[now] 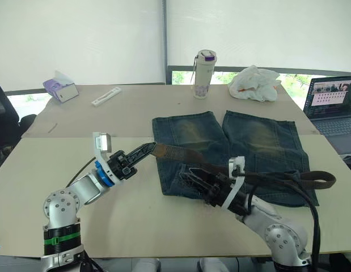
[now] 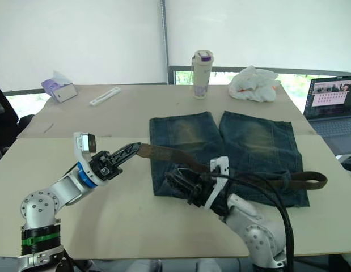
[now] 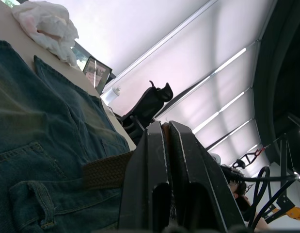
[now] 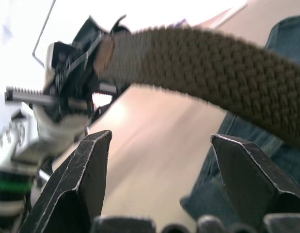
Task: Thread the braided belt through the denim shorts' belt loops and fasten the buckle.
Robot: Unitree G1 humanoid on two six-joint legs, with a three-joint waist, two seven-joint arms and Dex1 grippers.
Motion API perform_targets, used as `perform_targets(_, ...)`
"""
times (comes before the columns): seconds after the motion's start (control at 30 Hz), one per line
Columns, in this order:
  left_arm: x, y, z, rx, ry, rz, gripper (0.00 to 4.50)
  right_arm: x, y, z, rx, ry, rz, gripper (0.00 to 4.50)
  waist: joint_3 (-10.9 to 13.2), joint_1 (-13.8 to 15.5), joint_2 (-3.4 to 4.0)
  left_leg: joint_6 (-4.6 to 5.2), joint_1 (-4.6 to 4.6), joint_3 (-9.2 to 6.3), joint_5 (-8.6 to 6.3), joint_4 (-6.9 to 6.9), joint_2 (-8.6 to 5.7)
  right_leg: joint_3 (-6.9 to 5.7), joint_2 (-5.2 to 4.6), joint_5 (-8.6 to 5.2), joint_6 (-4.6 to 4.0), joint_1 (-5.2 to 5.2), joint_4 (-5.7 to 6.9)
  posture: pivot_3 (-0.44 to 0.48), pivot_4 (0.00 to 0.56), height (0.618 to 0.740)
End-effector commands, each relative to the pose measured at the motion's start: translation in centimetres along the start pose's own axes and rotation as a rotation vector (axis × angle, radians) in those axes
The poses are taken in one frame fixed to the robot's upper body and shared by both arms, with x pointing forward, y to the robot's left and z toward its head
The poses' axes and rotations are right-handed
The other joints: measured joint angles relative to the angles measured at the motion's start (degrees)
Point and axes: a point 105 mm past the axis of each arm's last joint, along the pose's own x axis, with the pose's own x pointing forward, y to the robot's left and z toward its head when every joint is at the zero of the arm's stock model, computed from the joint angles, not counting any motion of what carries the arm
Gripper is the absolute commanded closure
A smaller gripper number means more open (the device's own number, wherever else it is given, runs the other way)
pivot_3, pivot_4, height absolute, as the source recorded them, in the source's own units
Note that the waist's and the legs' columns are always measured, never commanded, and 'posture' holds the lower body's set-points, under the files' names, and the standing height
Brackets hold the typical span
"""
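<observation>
the left gripper (image 1: 146,151) pinches the braided belt (image 1: 220,169) end just off the denim shorts (image 1: 260,141), strap running along the waistband past the spread-fingered right gripper (image 1: 186,177), the nearer arm there.

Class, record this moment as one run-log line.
left end effector: shut on belt tip | right end effector: open, above shorts | belt: lying across shorts

an office-like room: roller blinds (image 1: 79,39), open laptop (image 1: 333,105), office chair (image 3: 150,104)
</observation>
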Motion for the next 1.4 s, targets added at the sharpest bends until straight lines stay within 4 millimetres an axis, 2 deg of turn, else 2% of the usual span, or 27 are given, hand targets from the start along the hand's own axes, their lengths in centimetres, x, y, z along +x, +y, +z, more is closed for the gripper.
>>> perform_targets(0.03, 0.4, -0.6, -0.1, 0.017, -0.010, -0.020, 4.50, 0.1, 1.5, 2.5, 0.056, -0.131, 0.078, 0.86, 0.00, -0.10, 0.00, 0.00, 0.00, 0.00, 0.00, -0.01, 0.01, 0.00, 0.01, 0.00, 0.00, 0.00, 0.00, 0.000, 0.150, 0.740)
perform_targets(0.23, 0.6, 0.1, -0.9, 0.019, 0.021, 0.000, 4.50, 0.5, 2.1, 2.6, 0.057, -0.110, 0.096, 0.86, 0.00, -0.11, 0.01, 0.00, 0.00, 0.01, 0.00, -0.01, -0.03, 0.00, 0.05, 0.00, 0.00, 0.00, -0.02, 0.000, 0.150, 0.740)
perform_targets(0.27, 0.7, 0.1, -0.9, 0.020, 0.021, 0.000, 4.50, 0.5, 2.0, 2.7, 0.056, -0.112, 0.090, 1.38, 0.00, -0.11, 0.01, 0.00, 0.00, 0.01, 0.00, -0.01, -0.03, 0.00, 0.07, 0.00, -0.01, 0.00, -0.02, 0.000, 0.150, 0.740)
perform_targets(0.33, 0.8, 0.3, -1.0, 0.023, 0.026, 0.004, 4.50, 0.5, 1.7, 2.6, 0.036, -0.101, 0.075, 1.96, 0.00, -0.11, 0.01, 0.00, 0.00, 0.01, 0.00, -0.01, -0.02, 0.00, 0.10, -0.01, -0.01, -0.01, -0.03, 0.000, 0.150, 0.740)
perform_targets(0.57, 1.2, 0.5, -1.8, 0.024, 0.052, -0.004, 4.50, 0.2, 0.8, 2.7, 0.015, -0.092, 0.022, 4.45, 0.00, -0.10, 0.01, 0.00, 0.00, 0.02, 0.00, -0.01, 0.00, 0.01, 0.13, -0.01, -0.01, -0.01, -0.04, 0.000, 0.150, 0.740)
perform_targets(0.63, 1.3, 0.7, -1.9, 0.031, 0.055, 0.000, 4.50, -0.2, 0.3, 2.8, 0.008, -0.086, -0.002, 4.48, 0.01, -0.10, 0.01, 0.00, -0.01, 0.02, 0.00, -0.01, -0.01, 0.01, 0.13, -0.01, -0.01, -0.01, -0.05, 0.000, 0.150, 0.740)
perform_targets(0.73, 1.3, 1.6, -2.1, 0.063, 0.075, 0.046, 3.45, -0.8, -0.7, 2.7, -0.014, -0.055, -0.051, 4.50, 0.01, -0.08, 0.01, 0.00, -0.02, 0.03, 0.00, -0.01, -0.02, 0.01, 0.12, -0.01, 0.00, 0.00, -0.07, 0.000, 0.150, 0.740)
perform_targets(0.8, 0.9, 2.6, -2.1, 0.082, 0.103, 0.102, 2.53, -1.2, -1.8, 2.7, -0.031, -0.029, -0.110, 4.50, 0.01, -0.08, 0.01, 0.00, -0.01, 0.04, 0.00, -0.01, -0.02, 0.02, 0.12, -0.02, 0.00, 0.01, -0.08, 0.000, 0.150, 0.740)
perform_targets(0.97, -0.8, 5.4, -0.7, 0.208, 0.115, 0.253, 0.15, -2.1, -5.0, 2.5, -0.058, 0.049, -0.282, 4.50, 0.02, -0.21, 0.01, 0.00, -0.02, 0.05, 0.00, -0.02, 0.00, 0.03, 0.19, -0.02, -0.02, -0.04, -0.08, 0.000, 0.150, 0.740)
perform_targets(1.0, -1.3, 5.7, -0.5, 0.246, 0.134, 0.268, 0.03, -2.2, -5.8, 2.3, -0.056, 0.063, -0.331, 4.50, 0.02, -0.23, 0.01, 0.01, -0.02, 0.06, 0.00, -0.03, 0.01, 0.04, 0.20, -0.02, -0.02, -0.05, -0.08, 0.000, 0.150, 0.740)
perform_targets(1.13, -2.4, 6.8, -0.1, 0.369, 0.193, 0.311, 0.03, -2.3, -7.0, 2.0, -0.046, 0.102, -0.399, 4.50, 0.02, -0.09, 0.03, 0.01, -0.04, 0.08, 0.01, -0.10, 0.02, 0.05, 0.22, -0.02, -0.08, -0.12, -0.08, 0.000, 0.150, 0.740)
perform_targets(1.3, -2.4, 8.0, -0.2, 0.484, 0.252, 0.350, 0.03, -2.8, -7.4, 1.4, -0.020, 0.146, -0.441, 4.50, 0.03, 0.24, 0.01, 0.01, -0.06, 0.07, 0.01, -0.11, -0.01, 0.02, 0.05, -0.02, -0.07, -0.06, -0.15, 0.000, 0.150, 0.740)
perform_targets(1.4, -1.9, 7.8, -0.4, 0.477, 0.249, 0.323, 0.03, -3.5, -7.7, 1.8, -0.024, 0.143, -0.480, 4.50, 0.03, 0.22, 0.01, 0.01, -0.11, 0.07, 0.01, -0.11, -0.01, 0.01, -0.01, -0.02, -0.06, -0.05, -0.19, 0.000, 0.150, 0.740)
